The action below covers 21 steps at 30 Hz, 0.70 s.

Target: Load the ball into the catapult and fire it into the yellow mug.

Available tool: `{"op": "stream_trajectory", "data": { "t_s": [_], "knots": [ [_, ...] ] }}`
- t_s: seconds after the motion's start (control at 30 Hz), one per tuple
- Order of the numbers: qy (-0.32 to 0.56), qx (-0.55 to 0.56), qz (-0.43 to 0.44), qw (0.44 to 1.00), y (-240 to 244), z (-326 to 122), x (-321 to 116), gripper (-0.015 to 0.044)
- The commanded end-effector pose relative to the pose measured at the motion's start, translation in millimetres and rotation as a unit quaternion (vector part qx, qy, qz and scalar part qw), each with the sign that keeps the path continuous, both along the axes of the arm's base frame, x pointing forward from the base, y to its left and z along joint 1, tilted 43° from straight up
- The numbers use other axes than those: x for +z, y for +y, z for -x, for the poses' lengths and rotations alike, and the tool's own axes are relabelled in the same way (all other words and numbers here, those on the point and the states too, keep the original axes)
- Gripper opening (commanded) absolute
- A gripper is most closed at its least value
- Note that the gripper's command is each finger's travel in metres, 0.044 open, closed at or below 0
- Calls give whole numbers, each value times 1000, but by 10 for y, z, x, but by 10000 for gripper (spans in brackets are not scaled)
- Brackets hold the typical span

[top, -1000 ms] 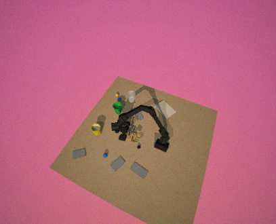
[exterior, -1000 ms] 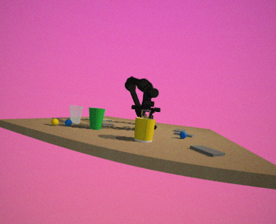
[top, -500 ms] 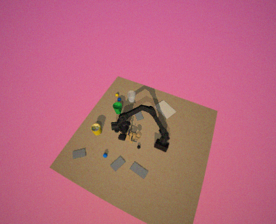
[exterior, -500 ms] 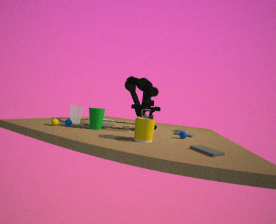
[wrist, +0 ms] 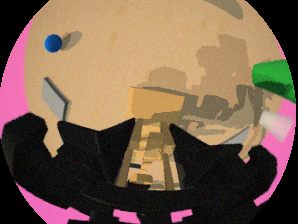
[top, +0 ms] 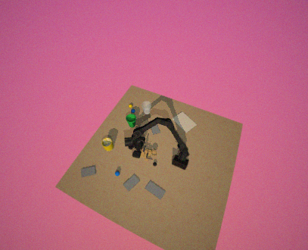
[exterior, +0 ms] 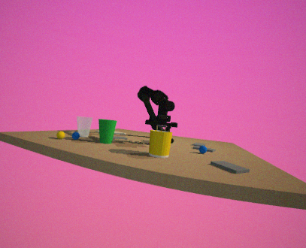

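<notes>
The orange-tan catapult [top: 150, 153] [wrist: 156, 104] stands near the middle of the table, below my gripper [wrist: 152, 123]. The gripper points down and its fingers are shut on the catapult's frame, one on each side in the wrist view. The yellow mug [top: 107, 145] [exterior: 160, 143] stands upright, left of the catapult in the top view. A blue ball [top: 117, 173] [exterior: 203, 149] [wrist: 53, 43] lies on the table, apart from the catapult. A small dark ball [top: 154, 164] [exterior: 172, 140] is close beside the catapult. The catapult's cup cannot be made out clearly.
A green cup [top: 131, 120] [exterior: 107, 131] [wrist: 275, 74] and a whitish cup [top: 147, 107] [exterior: 84, 127] [wrist: 277, 125] stand at the back. A yellow ball [top: 130, 106] [exterior: 61, 134] and another blue ball [top: 133, 110] [exterior: 76, 135] lie near them. Several grey slabs [top: 88, 171] [exterior: 229, 167] lie around.
</notes>
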State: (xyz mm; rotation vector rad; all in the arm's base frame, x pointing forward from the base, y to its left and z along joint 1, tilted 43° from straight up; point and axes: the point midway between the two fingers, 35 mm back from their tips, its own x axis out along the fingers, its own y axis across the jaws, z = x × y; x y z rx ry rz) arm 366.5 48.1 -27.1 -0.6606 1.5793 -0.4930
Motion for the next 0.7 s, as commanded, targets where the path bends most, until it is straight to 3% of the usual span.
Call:
{"op": "stream_trajectory", "data": {
  "t_s": [0.0, 0.3, 0.67],
  "knots": [
    [1, 6, 1, 1000, -21, 8, -45, 0],
    [0, 0, 0, 1000, -44, 6, -47, 0],
    [0, 0, 0, 1000, -44, 6, -47, 289]
  ]
}}
